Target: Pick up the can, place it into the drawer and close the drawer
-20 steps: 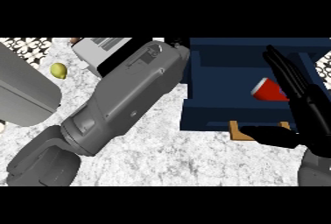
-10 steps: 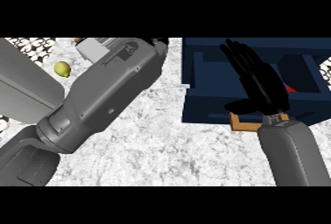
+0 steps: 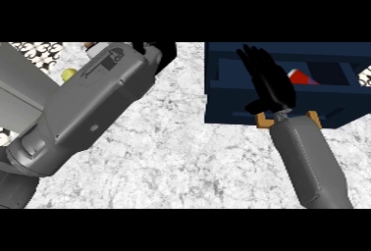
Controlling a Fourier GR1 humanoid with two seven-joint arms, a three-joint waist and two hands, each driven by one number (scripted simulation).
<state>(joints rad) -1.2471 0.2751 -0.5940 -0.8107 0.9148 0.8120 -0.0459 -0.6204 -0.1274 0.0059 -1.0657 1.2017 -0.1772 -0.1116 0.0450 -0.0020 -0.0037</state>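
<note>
A dark blue drawer [image 3: 225, 105] stands open at the upper right of the head view. Inside it lies the red can [image 3: 301, 78], only partly visible. My right hand [image 3: 266, 83] hovers over the drawer just left of the can, open with straight fingers pointing away from me, holding nothing. The drawer's tan handle [image 3: 313, 119] shows on both sides of my right wrist. My left forearm crosses the left half of the view. Only a dark part of the left hand [image 3: 159, 53] shows at the top edge.
A small yellow-green object [image 3: 69, 74] lies by the left forearm. A grey block [image 3: 16, 100] fills the far left, with a patterned black-and-white surface [image 3: 36, 49] above it. Marbled white counter [image 3: 181, 162] spreads across the middle and front.
My right hand has swept leftward over the drawer, from the can's right side to its left, uncovering the can. The left forearm has shifted well to the left.
</note>
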